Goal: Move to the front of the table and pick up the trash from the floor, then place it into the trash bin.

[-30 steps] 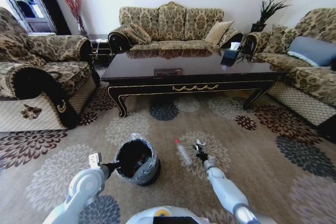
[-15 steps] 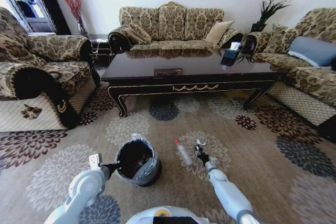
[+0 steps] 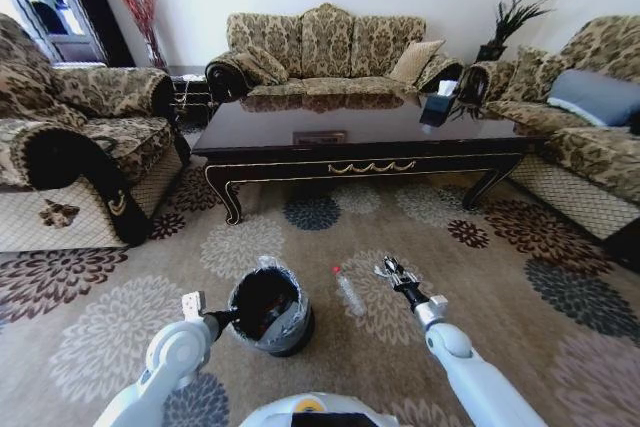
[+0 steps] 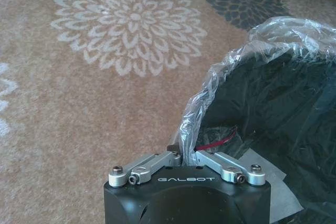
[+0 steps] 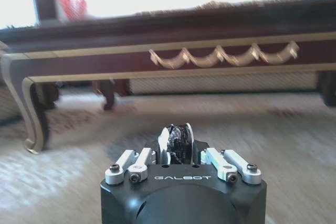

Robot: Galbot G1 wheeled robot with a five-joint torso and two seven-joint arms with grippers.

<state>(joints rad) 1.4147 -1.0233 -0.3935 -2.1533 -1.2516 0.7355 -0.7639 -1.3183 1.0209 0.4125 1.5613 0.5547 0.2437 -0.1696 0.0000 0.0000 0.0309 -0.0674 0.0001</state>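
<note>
Since a second ago my right gripper [image 3: 387, 268] is lifting off the floor [image 3: 520, 287] and swinging away from the bottle [image 3: 348, 290], fingers closed on a small crumpled wrapper [image 5: 177, 144]. My left gripper [image 3: 232, 318] is pinching the bin [image 3: 268, 307] by its near rim, tilting it slightly. I'm judging us partway through: parked before the table [image 3: 360, 142], one piece in hand but not yet binned, the bottle lying beside the bin, untouched.

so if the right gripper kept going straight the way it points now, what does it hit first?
Probably the table. The right gripper, shut on a small shiny piece of trash, faces its gold-trimmed front edge across bare floor; depth unclear.
</note>
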